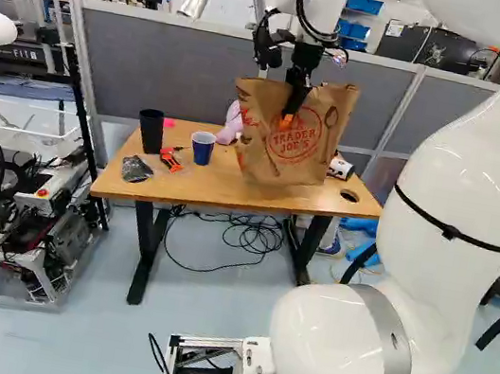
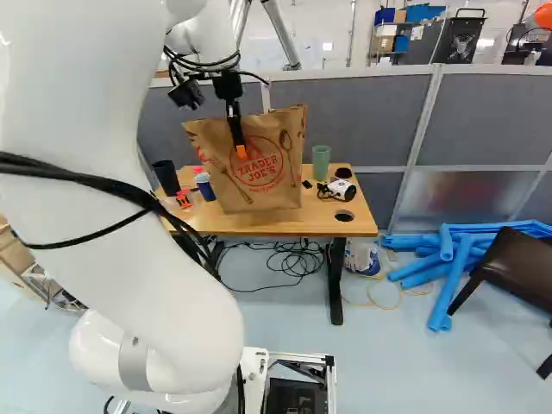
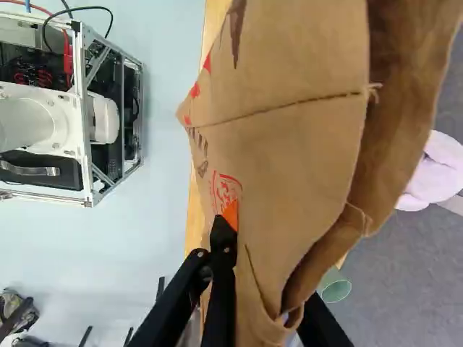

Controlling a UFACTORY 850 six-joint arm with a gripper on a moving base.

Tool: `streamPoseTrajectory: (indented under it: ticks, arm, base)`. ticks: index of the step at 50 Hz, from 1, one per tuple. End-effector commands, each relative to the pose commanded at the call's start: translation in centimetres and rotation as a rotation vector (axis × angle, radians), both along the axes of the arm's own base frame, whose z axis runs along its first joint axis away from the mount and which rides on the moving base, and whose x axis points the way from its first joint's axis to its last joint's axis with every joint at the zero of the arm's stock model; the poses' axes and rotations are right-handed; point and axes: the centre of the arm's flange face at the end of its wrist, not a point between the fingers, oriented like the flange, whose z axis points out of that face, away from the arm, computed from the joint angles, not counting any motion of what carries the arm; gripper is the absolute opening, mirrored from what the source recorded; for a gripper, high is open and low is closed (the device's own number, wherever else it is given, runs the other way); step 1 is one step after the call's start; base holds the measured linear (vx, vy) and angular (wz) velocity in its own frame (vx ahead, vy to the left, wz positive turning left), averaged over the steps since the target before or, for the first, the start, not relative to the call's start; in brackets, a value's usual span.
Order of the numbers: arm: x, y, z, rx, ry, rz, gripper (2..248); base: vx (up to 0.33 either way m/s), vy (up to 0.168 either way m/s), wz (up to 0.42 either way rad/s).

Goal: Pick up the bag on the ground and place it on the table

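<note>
Table edge [image 1: 171,197] runs near the paper bag [image 1: 283,159].

Paper bag [image 1: 306,148] w/ tool [image 1: 287,119] at near side; blk cup [image 1: 151,132], blue cup [image 1: 201,150] on tbl [image 1: 196,191]

A creased brown paper bag [image 1: 278,165] with red print is upright over the wooden-topped table [image 1: 201,190], contact unclear.
</note>
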Motion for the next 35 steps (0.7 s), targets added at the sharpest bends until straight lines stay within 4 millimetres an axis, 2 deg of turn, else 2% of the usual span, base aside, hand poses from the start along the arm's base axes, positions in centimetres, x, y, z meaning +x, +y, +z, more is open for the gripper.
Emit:
streamPoseTrajectory:
  ticks: [18,35]
  arm:
    - [0.2,0.0,0.0,0.000,0.000,0.002,20]
    - [2.5,0.4,0.0,0.000,-0.005,0.006,20]
  base:
    - [0.000,0.000,0.000]
    - [0.000,0.000,0.000]
